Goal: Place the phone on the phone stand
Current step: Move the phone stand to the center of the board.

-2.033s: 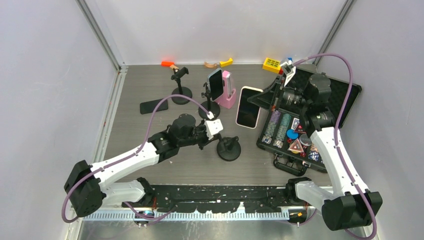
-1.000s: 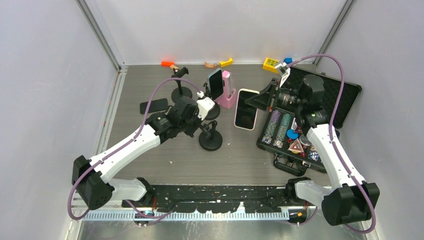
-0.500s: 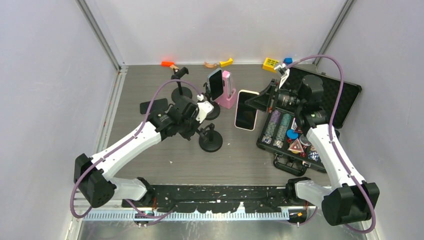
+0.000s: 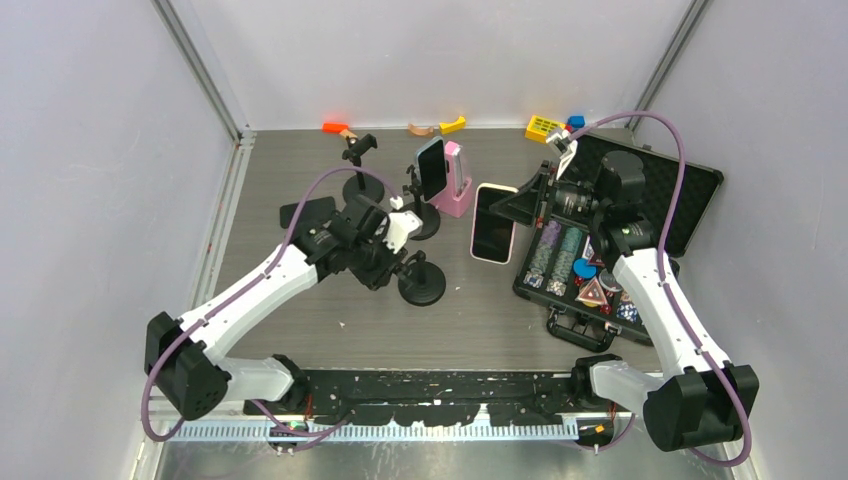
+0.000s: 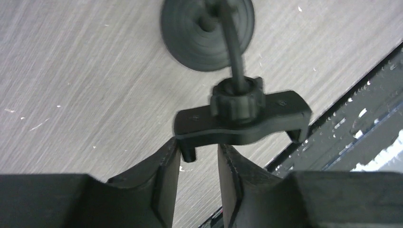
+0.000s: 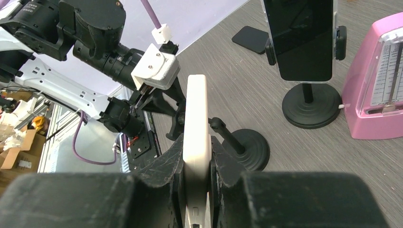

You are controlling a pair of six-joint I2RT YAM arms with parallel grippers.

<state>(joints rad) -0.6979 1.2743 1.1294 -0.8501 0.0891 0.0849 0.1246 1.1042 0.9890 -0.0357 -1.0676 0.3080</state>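
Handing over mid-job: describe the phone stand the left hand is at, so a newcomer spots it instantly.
From the pink metronome far up the table, come toward the near edge. The black phone stand at the left hand is it. Of three stands it sits nearest, its clamp empty unlike the loaded stand.

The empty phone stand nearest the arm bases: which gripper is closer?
Left. The left gripper is at the clamp of the phone stand, fingers either side of one end. The right gripper holds the white phone off to its right.

Pink metronome (image 4: 457,183), open black chip case (image 4: 665,172)
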